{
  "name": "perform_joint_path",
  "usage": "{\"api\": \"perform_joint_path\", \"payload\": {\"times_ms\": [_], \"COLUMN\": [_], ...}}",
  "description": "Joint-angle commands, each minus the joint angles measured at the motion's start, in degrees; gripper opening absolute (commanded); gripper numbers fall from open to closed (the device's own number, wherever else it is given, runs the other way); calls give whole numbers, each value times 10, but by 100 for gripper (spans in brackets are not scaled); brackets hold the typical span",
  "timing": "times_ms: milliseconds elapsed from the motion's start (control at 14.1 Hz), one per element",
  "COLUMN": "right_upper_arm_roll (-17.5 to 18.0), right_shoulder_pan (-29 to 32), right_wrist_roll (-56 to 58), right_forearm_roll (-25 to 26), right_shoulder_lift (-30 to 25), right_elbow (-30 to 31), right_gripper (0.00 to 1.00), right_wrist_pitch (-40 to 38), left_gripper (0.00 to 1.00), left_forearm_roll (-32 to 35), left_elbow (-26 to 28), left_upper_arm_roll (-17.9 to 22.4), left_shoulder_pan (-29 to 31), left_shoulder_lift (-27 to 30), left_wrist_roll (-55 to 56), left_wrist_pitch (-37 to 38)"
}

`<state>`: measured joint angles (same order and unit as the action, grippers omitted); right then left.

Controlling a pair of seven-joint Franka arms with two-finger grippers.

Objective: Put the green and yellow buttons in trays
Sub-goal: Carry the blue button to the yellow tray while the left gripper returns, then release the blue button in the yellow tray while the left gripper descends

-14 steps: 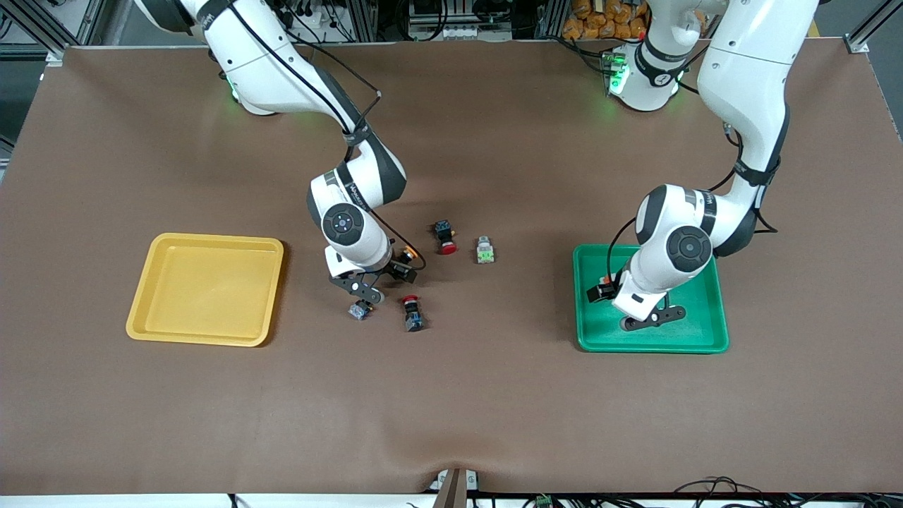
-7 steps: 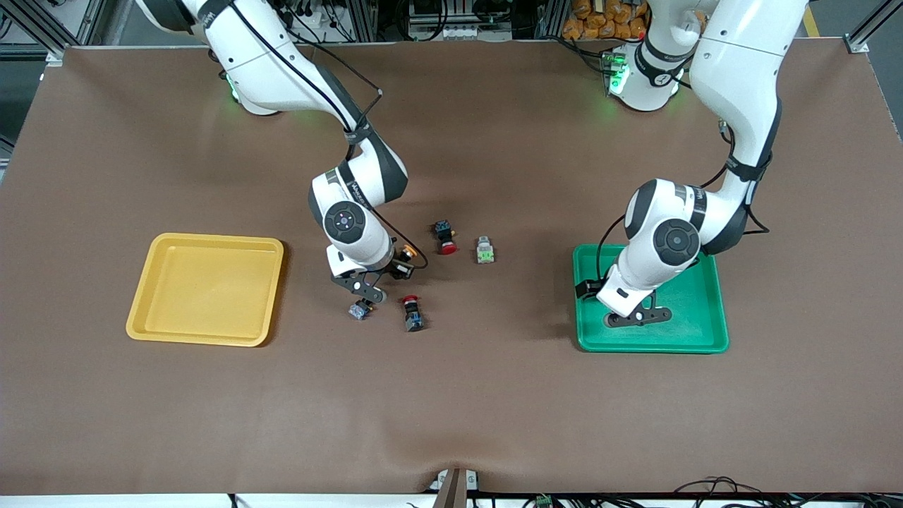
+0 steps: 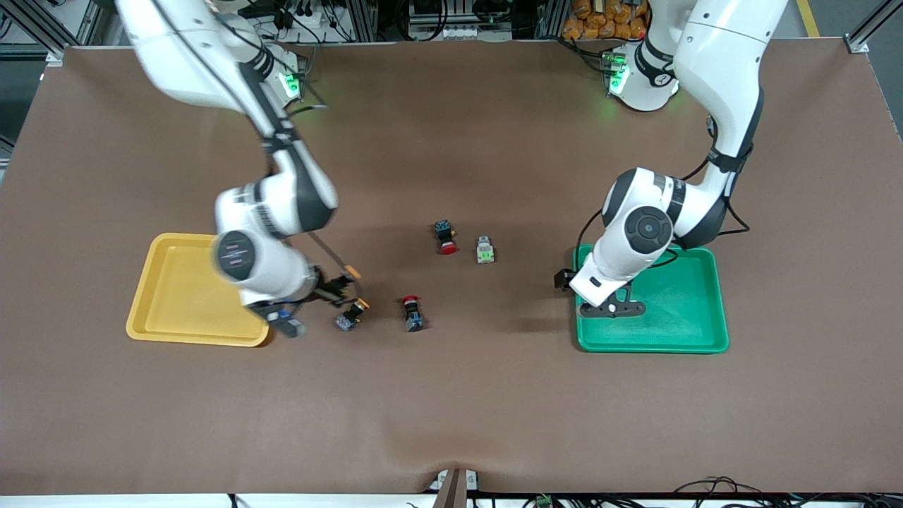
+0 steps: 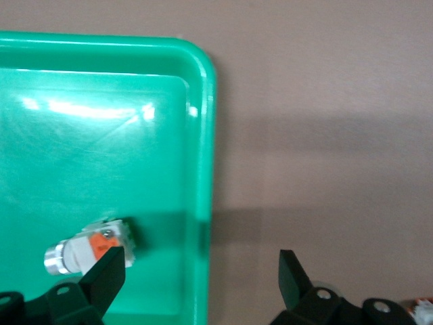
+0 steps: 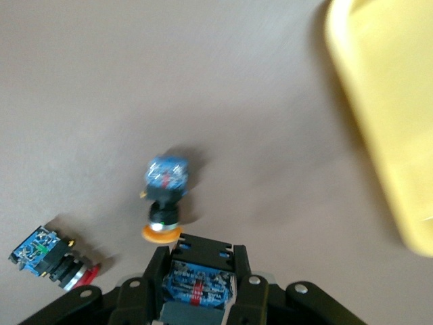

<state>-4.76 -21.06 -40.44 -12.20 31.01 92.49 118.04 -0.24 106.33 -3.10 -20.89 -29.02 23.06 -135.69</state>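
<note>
- Two trays sit at the table's ends: a yellow tray (image 3: pixel 176 289) toward the right arm's end, a green tray (image 3: pixel 677 317) toward the left arm's end.
- Right gripper (image 3: pixel 286 321), just beside the yellow tray's edge nearest the middle of the table, is clamped on a dark blue-bodied button (image 5: pixel 196 281); its yellow-orange cap shows at the fingers. Likely it is being carried to the yellow tray.
- Another button with a yellow-orange cap (image 3: pixel 350 315) lies on the table just beside that gripper, near the yellow tray.
- Left gripper (image 3: pixel 611 308) hangs over the green tray's edge with its jaws spread wide and nothing between them.
- One pale grey, orange-ended button (image 4: pixel 91 247) lies inside the green tray, just beside a fingertip, seemingly set down there.
- One pale grey, green-ended button (image 3: pixel 484 250) waits mid-table, between the trays, not yet sorted.
- Two red-capped switches, one (image 3: pixel 444 236) beside the green-ended button and one (image 3: pixel 412 313) nearer the front camera, lie mid-table; they are not part of the job.
</note>
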Motion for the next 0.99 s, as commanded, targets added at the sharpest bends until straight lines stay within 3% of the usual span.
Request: {"api": "perform_joint_path", "payload": {"times_ms": [0,568,923], "right_upper_arm_roll": [10,8,8], "right_shoulder_pan": [57,258,332], "right_wrist_roll": [104,494,636], "right_forearm_roll": [-5,1,2], "right_shoulder_lift": [-18,-14,18], "right_elbow": [-12,-12,-12], "right_gripper": [8,8,9], "right_wrist_pitch": [-27,-65,-64], "left_gripper": [100,100,100], "left_forearm_roll": [3,3,0], "left_elbow": [-11,-25,-37], "left_upper_arm_roll": [4,3,2], "left_shoulder_pan": [-33,-85,-105], "left_shoulder_lift": [7,-1,-16], "left_wrist_roll": [-7,-5,5], "left_wrist_pitch": [16,16,15]}}
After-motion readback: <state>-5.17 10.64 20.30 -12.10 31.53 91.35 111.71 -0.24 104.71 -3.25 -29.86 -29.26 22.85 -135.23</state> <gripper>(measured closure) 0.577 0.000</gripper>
